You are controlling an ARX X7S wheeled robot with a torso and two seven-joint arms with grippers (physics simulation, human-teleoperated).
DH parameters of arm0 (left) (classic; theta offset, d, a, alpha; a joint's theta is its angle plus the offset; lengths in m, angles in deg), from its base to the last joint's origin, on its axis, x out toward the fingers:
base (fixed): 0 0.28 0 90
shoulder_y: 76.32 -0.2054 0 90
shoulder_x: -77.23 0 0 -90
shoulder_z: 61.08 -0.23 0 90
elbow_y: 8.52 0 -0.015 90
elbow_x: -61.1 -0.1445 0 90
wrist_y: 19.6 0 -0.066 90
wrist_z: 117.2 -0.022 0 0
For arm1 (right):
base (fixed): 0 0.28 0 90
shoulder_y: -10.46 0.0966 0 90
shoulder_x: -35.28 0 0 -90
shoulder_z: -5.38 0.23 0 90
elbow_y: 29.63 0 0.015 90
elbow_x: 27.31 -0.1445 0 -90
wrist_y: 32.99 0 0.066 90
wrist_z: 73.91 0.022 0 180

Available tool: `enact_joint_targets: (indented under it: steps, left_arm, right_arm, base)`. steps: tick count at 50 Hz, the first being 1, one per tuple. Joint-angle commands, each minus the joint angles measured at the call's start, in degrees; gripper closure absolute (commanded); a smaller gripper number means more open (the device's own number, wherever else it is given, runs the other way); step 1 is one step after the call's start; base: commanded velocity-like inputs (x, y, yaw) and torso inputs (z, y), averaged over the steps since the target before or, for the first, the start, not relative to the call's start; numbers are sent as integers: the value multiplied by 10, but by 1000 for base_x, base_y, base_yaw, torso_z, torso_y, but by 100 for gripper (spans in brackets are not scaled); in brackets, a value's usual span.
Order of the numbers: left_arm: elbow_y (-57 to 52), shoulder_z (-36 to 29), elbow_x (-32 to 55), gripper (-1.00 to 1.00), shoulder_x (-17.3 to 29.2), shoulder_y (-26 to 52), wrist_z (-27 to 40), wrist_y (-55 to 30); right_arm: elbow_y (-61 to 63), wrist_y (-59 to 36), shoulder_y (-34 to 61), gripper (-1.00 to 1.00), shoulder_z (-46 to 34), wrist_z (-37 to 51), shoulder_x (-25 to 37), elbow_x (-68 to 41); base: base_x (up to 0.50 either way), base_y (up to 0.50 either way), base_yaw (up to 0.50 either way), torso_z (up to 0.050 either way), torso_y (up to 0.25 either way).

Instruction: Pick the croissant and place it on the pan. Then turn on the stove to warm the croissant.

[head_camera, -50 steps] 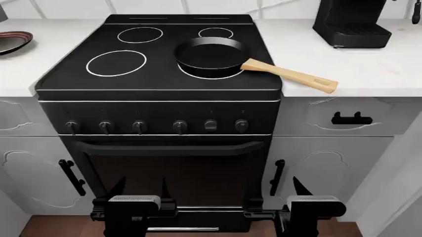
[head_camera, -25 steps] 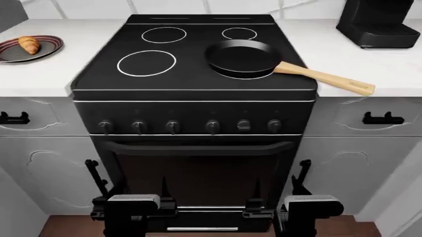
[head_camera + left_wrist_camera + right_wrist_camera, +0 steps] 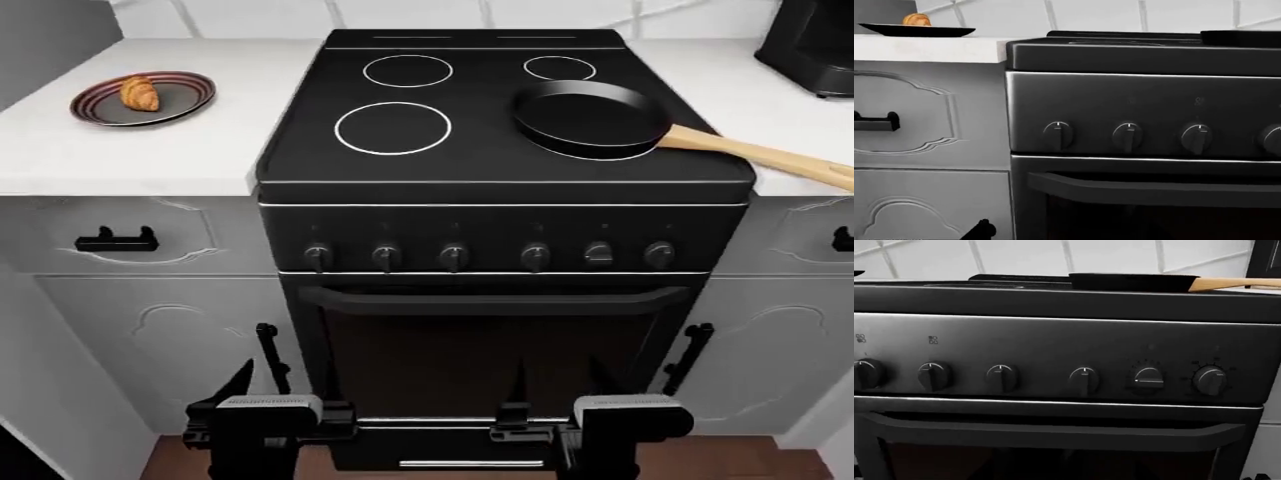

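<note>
- Your croissant is sitting on the red-rimmed plate, on the counter left of the stove.
- The pan is resting on the front-right burner.
- Both your grippers, left gripper and right gripper, are hanging low before the oven door; I cannot tell how their jaws stand.

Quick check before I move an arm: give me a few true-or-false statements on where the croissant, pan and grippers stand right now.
1. The croissant lies on the plate on the counter left of the stove. True.
2. The pan already holds the croissant. False: the pan is empty.
3. The pan sits on the front right burner, its wooden handle pointing right over the counter. True.
4. The left gripper is gripping the croissant. False: it hangs low in front of the oven door, far from the plate, holding nothing.
5. The right gripper rests on a knob. False: it is below the knob row, touching none.
</note>
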Motion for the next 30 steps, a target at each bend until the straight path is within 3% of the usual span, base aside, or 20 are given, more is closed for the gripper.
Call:
enact_joint_targets:
  steps: [1,22,30]
  left_arm:
    - [4,-8,7,-100,7,3,11,0]
    - [8,-21,18,-100,18,3,27,8]
    - [8,-22,17,-100,21,4,40,12]
  right_arm:
    - [-4,0,4,-100,-9,8,7,-8]
    - [-2,1,4,-100,-21,20,18,-22]
    - [-3,1,5,-100,-23,24,21,-29]
  base:
    - [0,500,0,0,0]
    - [0,500,0,0,0]
    - [0,0,0,0,0]
